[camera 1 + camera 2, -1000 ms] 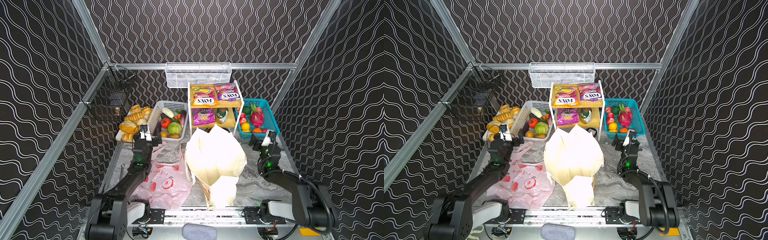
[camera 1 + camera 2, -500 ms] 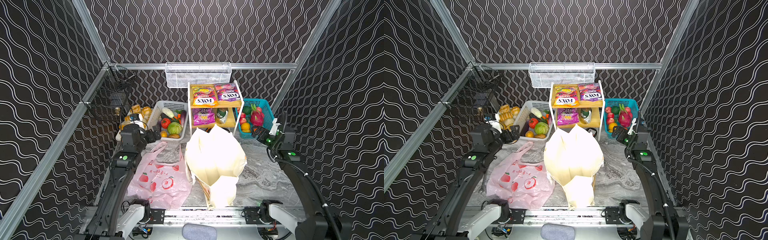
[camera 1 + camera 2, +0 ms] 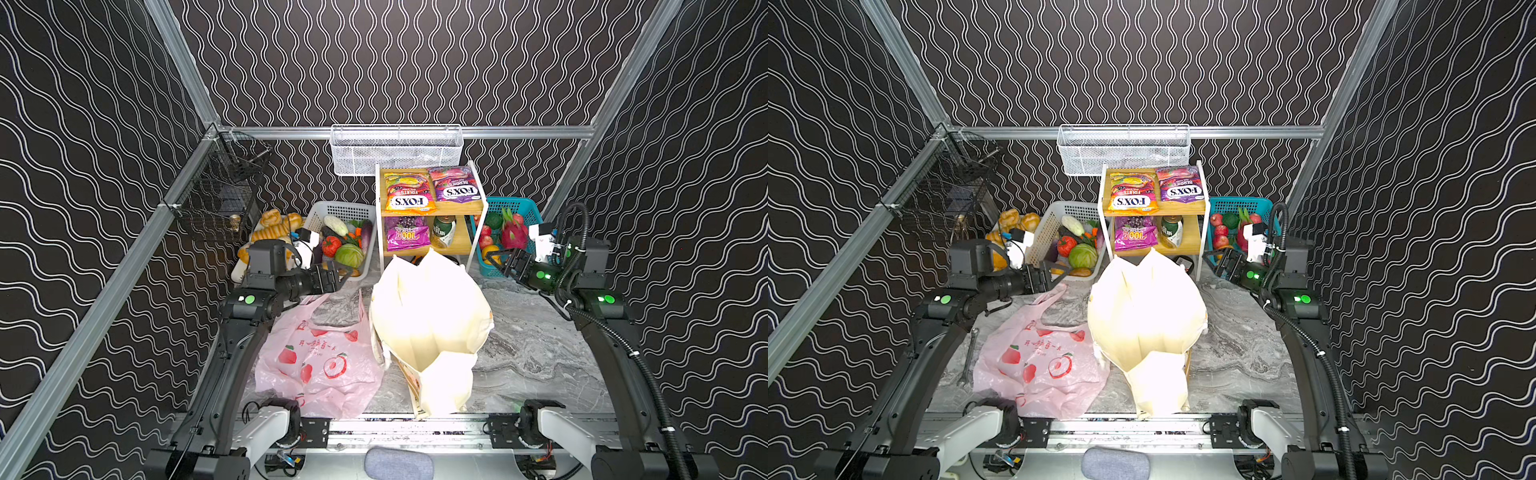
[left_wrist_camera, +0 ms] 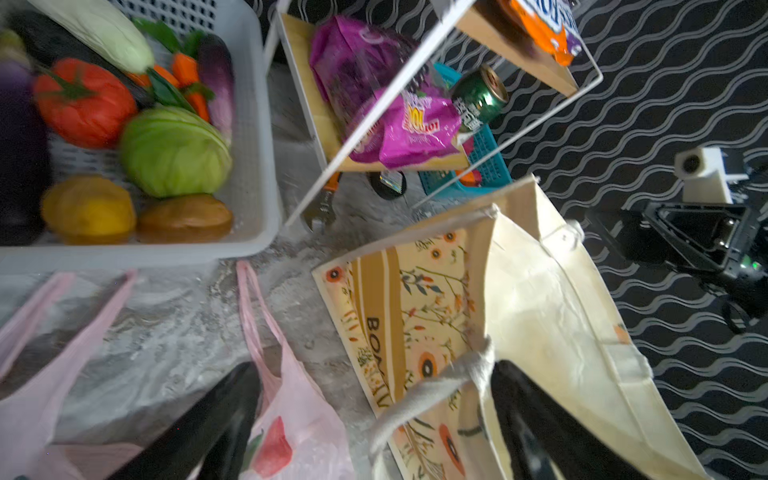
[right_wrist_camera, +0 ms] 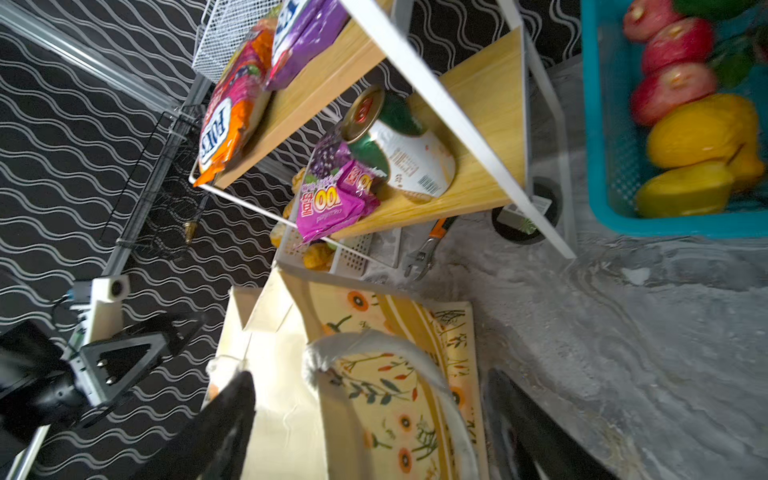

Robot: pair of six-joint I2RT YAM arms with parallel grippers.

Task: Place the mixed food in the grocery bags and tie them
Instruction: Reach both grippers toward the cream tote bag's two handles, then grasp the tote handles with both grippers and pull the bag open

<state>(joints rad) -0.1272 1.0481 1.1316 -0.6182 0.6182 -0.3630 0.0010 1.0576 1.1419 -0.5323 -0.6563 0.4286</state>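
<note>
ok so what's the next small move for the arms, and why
Probably ease both grippers in onto the canvas tote's rope handles and close, to hold it open: the left gripper and right gripper flank it, jaws open and empty, and each wrist view shows a handle between them.

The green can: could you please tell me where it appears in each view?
Top view: the green can on the lower shelf, right of the purple packet.
Top view: the green can, same place.
Left wrist: the green can next to the purple packet.
Right wrist: the green can next to the purple packet.
Shared landmark: the purple packet.
</note>
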